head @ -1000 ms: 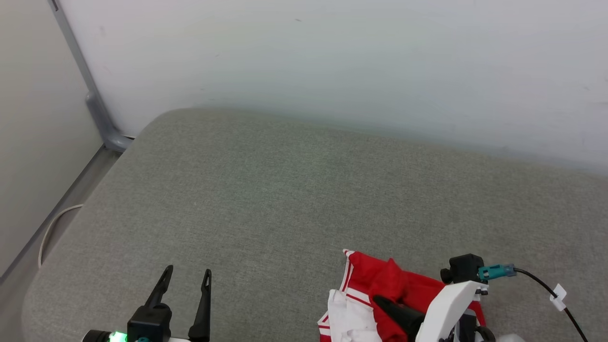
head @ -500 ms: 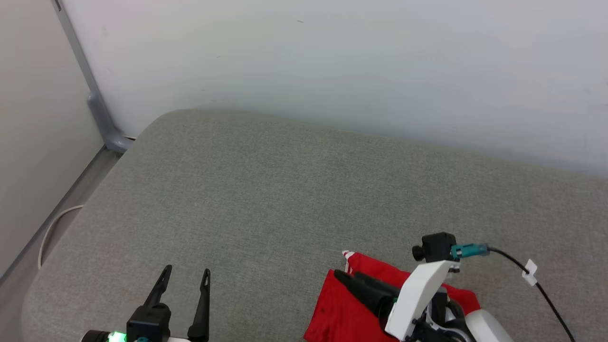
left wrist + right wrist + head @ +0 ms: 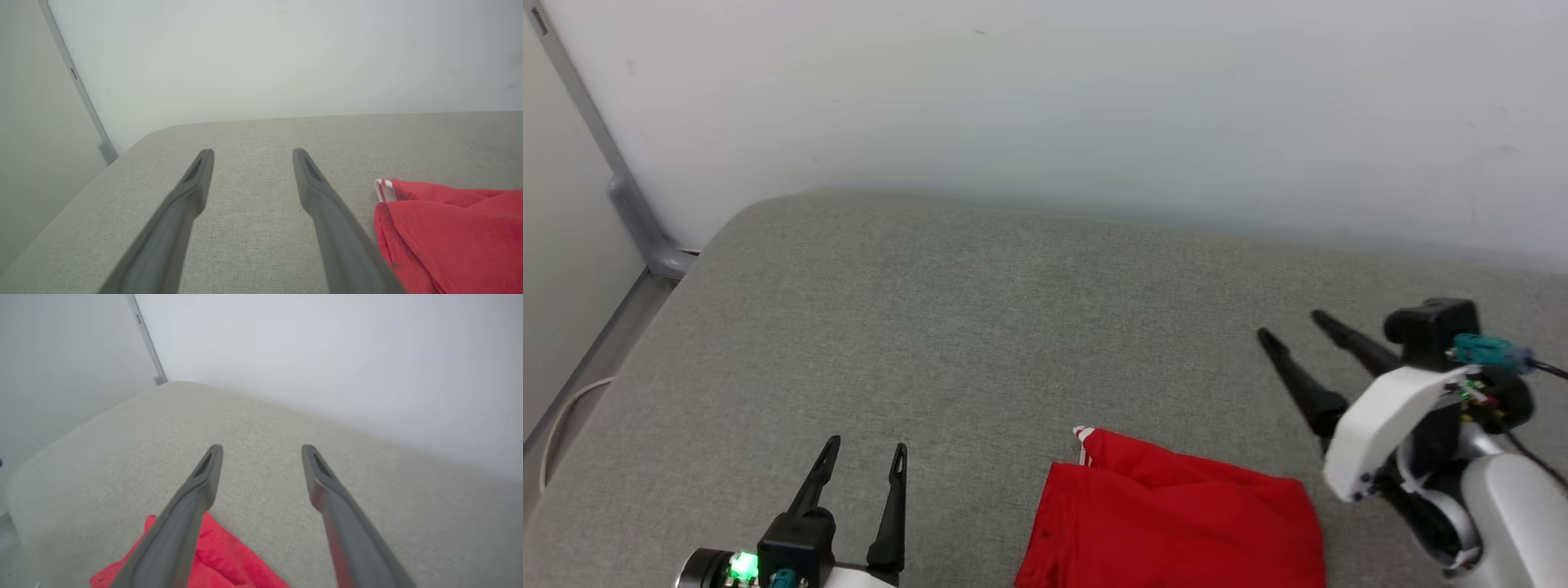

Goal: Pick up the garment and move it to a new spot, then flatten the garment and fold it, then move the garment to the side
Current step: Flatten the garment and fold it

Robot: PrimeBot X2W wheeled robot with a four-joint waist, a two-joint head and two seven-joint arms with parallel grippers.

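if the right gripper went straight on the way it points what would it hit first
Most likely the bare grey cushion, with the white wall behind it; depth is unclear. The open right gripper points away from the garment.

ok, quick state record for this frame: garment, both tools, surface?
garment: red, folded into a compact rectangle, lying on the cushion; striped trim peeks out at its far left corner
left tool: open, empty, left of the garment, apart from it
right tool: open, empty, off the garment's far right, not touching it
surface: grey fabric cushion against a pale wall
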